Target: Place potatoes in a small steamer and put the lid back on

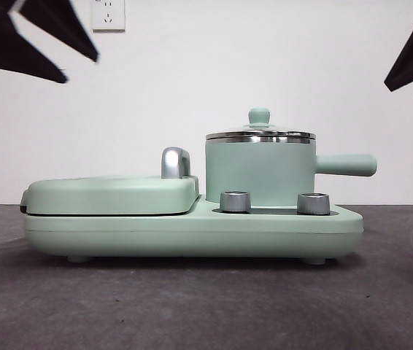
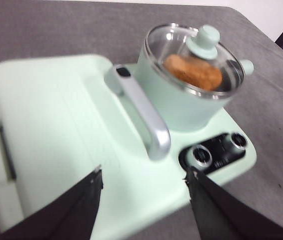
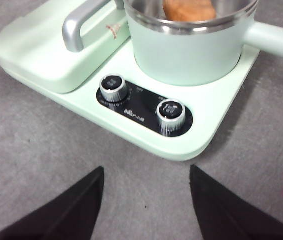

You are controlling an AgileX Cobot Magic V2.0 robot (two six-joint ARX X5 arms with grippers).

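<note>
**Front view: lid seated, potato inside, both arms clear**

Front view shows you the small mint-green cylindrical steamer pot (image 1: 260, 173) with its steel rim and straight side handle, standing on the mint-green cooker base (image 1: 192, 233) on the grey table (image 1: 192, 306). The round clear glass lid (image 1: 260, 134) with its steel rim and mint-green knob sits level on the pot's rim. Beside the pot lies the flat mint-green griddle cover (image 1: 112, 195) with a chrome handle.

Through the glass in the left wrist view you see the orange-brown, wrinkled potato (image 2: 192, 72) resting inside the pot. By these pictures, the task looks finished.

Your left pincer (image 2: 144, 187) hangs above the griddle cover, jaws half open and holding nothing. Your right pincer (image 3: 146, 185) hangs over the bare table just in front of the two steel control knobs (image 3: 170, 111), jaws likewise half open and empty.

Should you need to reseat anything, judge it this way: the lid is glass, likely slick at the rim and breakable if dropped, so take it by the knob only, squarely from above. The potato looks firm and rounded, about half as wide as the pot, so grip it across its short axis. The pot probably tips easily if you nudge its handle.
</note>
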